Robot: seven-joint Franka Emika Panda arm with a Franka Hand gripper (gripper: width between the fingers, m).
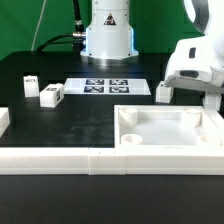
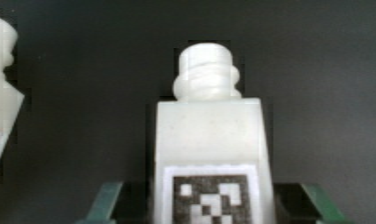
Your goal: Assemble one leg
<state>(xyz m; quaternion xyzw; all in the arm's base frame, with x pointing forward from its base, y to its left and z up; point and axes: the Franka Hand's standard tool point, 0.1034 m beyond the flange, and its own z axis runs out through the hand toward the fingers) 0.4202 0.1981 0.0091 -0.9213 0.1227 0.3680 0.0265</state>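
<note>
Two loose legs (image 1: 52,95) sit toward the counter's (image 1: 90,130) left edge, well clear. Fingers (image 2: 114,198) pinch the leg (image 2: 211,130) near the right edge, just behind the tray (image 1: 170,125) at the front right corner.

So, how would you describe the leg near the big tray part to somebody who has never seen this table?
Find the large white tray-like part at the exterior view's right. Just beyond the middle of its far edge, off the marker board's right end, stands the leg. The other two small blocks lie left of that board.
</note>
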